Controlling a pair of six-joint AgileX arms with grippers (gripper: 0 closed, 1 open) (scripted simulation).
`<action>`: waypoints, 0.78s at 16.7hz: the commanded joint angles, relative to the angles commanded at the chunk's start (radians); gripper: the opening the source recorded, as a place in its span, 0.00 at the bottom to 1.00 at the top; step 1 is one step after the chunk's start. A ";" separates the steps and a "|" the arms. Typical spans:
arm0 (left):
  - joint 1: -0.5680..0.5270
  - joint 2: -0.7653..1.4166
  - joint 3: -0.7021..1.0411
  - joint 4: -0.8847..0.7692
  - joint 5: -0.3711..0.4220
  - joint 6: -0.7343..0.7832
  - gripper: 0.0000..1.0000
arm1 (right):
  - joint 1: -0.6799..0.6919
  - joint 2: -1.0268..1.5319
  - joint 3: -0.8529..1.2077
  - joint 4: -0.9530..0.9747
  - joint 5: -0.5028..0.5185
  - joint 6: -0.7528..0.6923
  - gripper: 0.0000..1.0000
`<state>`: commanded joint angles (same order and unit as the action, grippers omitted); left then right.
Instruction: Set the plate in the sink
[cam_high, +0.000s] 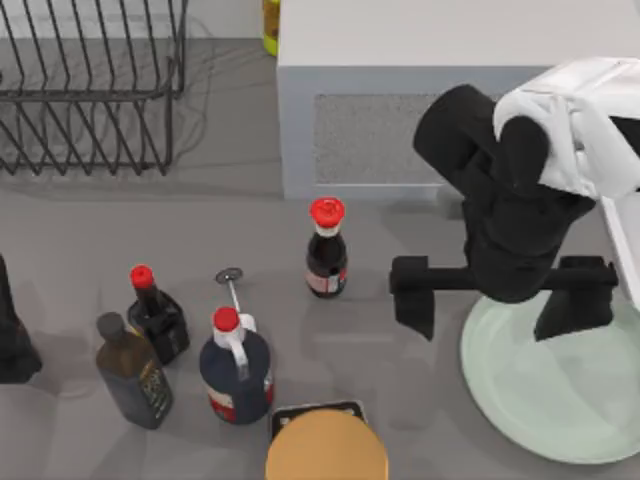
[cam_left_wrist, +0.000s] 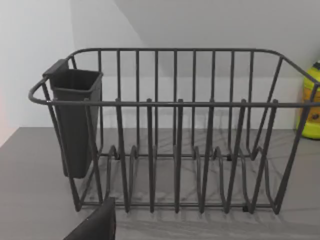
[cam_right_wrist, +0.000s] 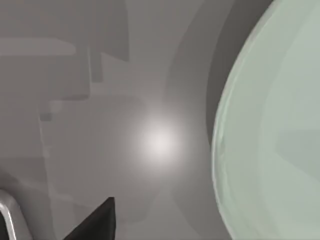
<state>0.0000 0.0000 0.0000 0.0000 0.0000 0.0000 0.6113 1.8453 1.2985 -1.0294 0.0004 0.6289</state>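
A grey table (cam_high: 400, 250) carried the scene, with a boxy grey-and-white microwave (cam_high: 400, 110) standing at its far edge and a dark wire dish rack (cam_high: 90, 90) on the far left; the left wrist view faced that rack (cam_left_wrist: 175, 140), a dark cutlery cup (cam_left_wrist: 75, 120) hooked at one end and a yellow container (cam_left_wrist: 312, 105) beyond the other. The right arm (cam_high: 520, 170), white-shelled and black, reached in from the right, its gripper (cam_high: 500, 295) spread wide open and holding nothing, one finger (cam_high: 412, 295) over bare table just left of the plate (cam_high: 560, 390), the other over the plate itself. The pale mint-green plate lay flat on the table at the near right; the right wrist view showed its glossy rim (cam_right_wrist: 270, 130) beside bare tabletop. To the left stood four bottles: a dark bottle with a white handle and red cap (cam_high: 235, 365), a brown flask with a dark cap (cam_high: 133, 370), a small red-capped bottle (cam_high: 155, 315) and, farther back, a red-capped sauce bottle (cam_high: 326, 248). A tan-orange lid (cam_high: 326, 445) sat at the near edge. The left arm (cam_high: 12, 330) rested at the left edge; whether its fingers were parted could not be told.
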 joint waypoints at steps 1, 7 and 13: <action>0.000 0.000 0.000 0.000 0.000 0.000 1.00 | 0.001 0.016 -0.020 0.034 0.000 0.000 1.00; 0.000 0.000 0.000 0.000 0.000 0.000 1.00 | 0.006 0.133 -0.162 0.311 0.001 0.005 1.00; 0.000 0.000 0.000 0.000 0.000 0.000 1.00 | 0.007 0.153 -0.184 0.342 0.001 0.006 1.00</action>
<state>0.0000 0.0000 0.0000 0.0000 0.0000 0.0000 0.6183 1.9986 1.1149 -0.6870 0.0014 0.6349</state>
